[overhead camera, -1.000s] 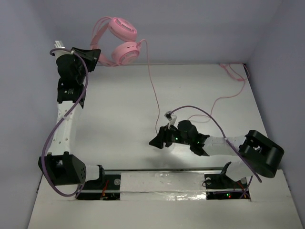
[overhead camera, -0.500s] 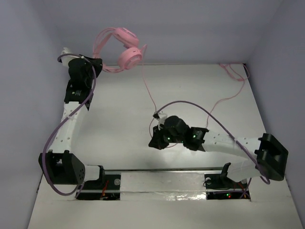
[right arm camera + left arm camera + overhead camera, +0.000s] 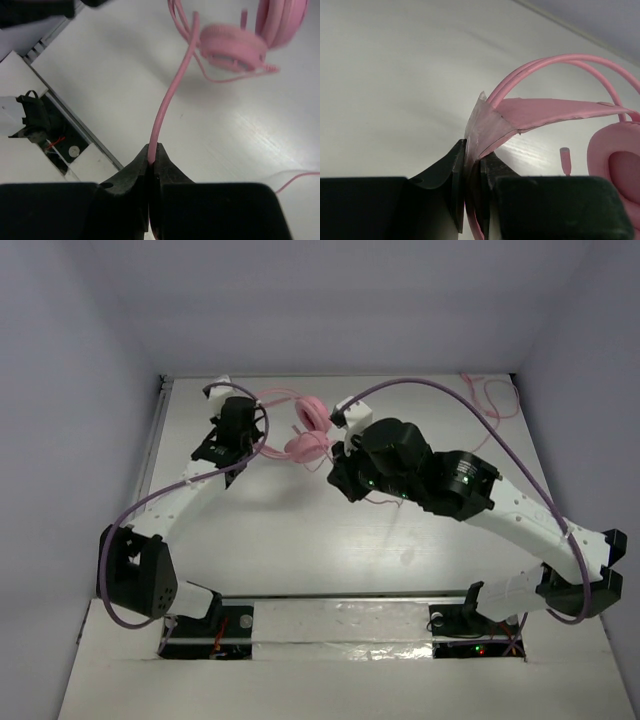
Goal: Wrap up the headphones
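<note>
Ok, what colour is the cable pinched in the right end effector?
Pink headphone cable; clearest in the right wrist view.

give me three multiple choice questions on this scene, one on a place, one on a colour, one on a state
1. From above, where are the headphones? A at the arm bases; B between the two end effectors; C in the far right corner.
2. What colour is the cable in the right end effector? A pink; B black; C purple.
3. The left end effector is: A open; B shut on an ear cup; C shut on the headband.

Answers: 1 B, the top view shows the cups between both end effectors. 2 A, the right wrist view shows a thin pink strand pinched. 3 C, its jaws close on the pink band.
</note>
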Controlling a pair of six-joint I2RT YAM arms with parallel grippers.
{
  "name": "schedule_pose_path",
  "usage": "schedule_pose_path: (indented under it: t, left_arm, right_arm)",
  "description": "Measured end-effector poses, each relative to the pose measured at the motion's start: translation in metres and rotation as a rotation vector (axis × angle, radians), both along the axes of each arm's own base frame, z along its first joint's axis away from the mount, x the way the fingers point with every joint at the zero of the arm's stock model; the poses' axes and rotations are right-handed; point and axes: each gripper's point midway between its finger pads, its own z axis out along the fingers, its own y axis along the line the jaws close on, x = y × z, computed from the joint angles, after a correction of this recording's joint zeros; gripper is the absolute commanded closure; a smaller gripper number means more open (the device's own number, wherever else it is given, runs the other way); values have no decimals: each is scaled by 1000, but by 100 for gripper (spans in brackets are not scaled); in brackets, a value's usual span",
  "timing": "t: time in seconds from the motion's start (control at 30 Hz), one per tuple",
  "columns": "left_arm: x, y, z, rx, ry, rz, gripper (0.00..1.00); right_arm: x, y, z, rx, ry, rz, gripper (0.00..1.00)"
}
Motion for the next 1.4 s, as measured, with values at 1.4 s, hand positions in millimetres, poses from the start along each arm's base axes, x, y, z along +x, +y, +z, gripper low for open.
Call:
schedule_pose_path:
  t: [1.4]
  left_arm:
    - [-79,-116,41,-218,-16,-839,100]
  right_arm:
    - [135,-105,-41,-26,-133,-441,81]
